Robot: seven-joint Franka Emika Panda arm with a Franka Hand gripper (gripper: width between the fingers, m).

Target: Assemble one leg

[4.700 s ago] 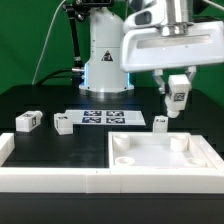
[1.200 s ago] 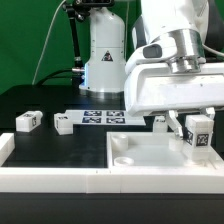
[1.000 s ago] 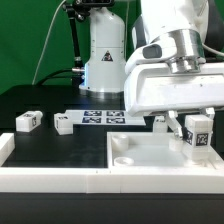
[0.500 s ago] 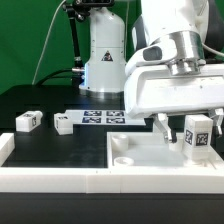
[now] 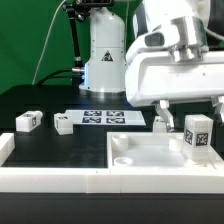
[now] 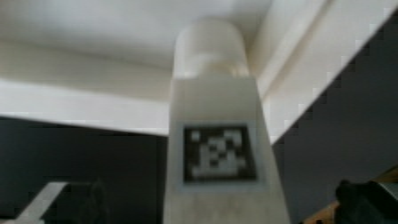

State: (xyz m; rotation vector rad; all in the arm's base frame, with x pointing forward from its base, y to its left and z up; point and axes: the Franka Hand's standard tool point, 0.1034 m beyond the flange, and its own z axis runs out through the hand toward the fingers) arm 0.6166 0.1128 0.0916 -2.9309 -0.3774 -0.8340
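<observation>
A black table [image 5: 30, 105] before a green backdrop [image 5: 25, 40] carries the marker board [image 5: 103, 117], a spare block [image 5: 27, 121] and a second block [image 5: 64, 124] (both tagged). The leg [image 5: 198, 133] stands upright in the white panel's [image 5: 150, 162] near corner socket, on the exterior view's right. The gripper [image 5: 191, 108] hangs over it, spread wide and holding nothing.

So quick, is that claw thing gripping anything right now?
Gripper: open, holding nothing. The leg stands upright on its own just below the spread fingers.
</observation>
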